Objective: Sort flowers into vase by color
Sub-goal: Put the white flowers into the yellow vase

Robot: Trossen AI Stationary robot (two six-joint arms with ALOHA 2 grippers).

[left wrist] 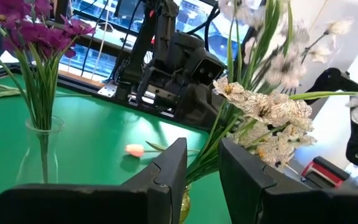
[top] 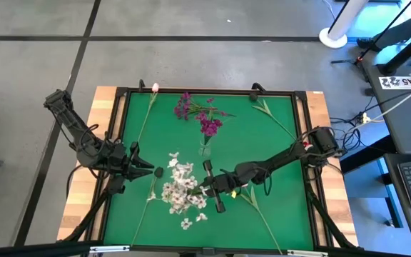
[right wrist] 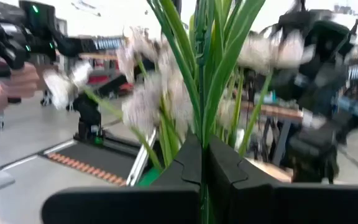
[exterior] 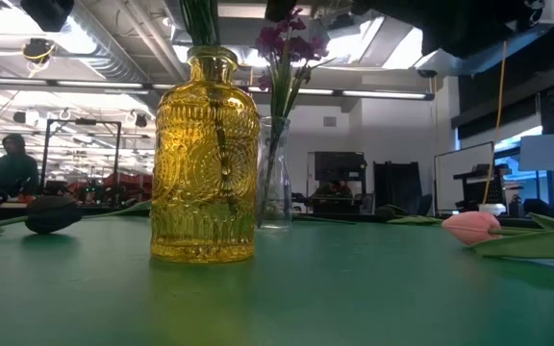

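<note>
Sprays of white flowers stand over a yellow glass vase at mid-table, with green stems at its mouth. My right gripper comes in from the table's right and is shut on their green stems. Magenta-purple flowers stand in a clear glass vase farther back. My left gripper waits open just left of the white flowers, whose stems show beyond its fingers. My right gripper pinches a bunch of green stems and leaves of the white flowers between its two fingers. It comes about level from the table's right, and the stems rise upright across the fingers. How many stems it has cannot be told.
A pink bud on a long stem lies at the far left. Loose green stems lie at the far right and near right. A dark bud lies on the mat. A person's hand shows beyond the table.
</note>
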